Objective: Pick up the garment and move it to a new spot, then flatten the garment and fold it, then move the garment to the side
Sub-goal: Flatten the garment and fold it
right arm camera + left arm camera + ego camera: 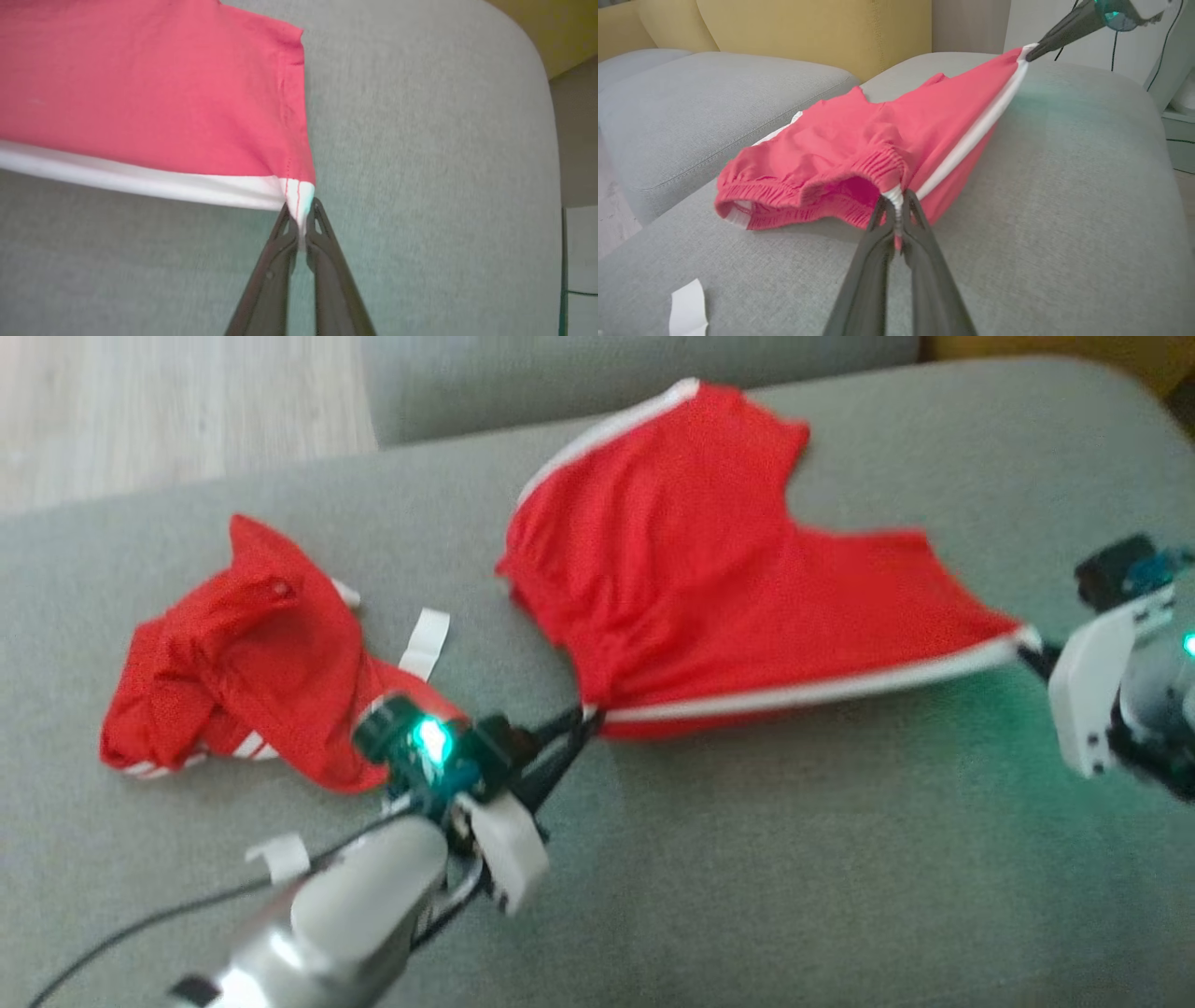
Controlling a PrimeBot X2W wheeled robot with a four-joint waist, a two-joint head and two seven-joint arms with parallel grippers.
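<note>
The shorts point(709, 569) lay on the grey cushion point(840, 859), toward its far side, with their near edge lifted and drawn taut between the two grippers. The left gripper point(583, 719) was clamped narrow on the waistband point(808, 191) end of the white stripe point(822, 686). The right gripper point(301, 219) was pinched on the hem corner of the same stripe. The cloth looked light, thin and limp: it sagged away from the taut edge, and the far leg lay loose on the cushion. Such fabric would likely follow a pull without resistance but hold no shape, so it would need spreading from its corners. The elastic waistband was bunched and would probably gather again when let go. The stitched stripe and hem seemed the firmest places to grip, though so small a pinch might slip under a hard pull. A second red garment point(243, 663) sat crumpled well to the left, apart.
</note>
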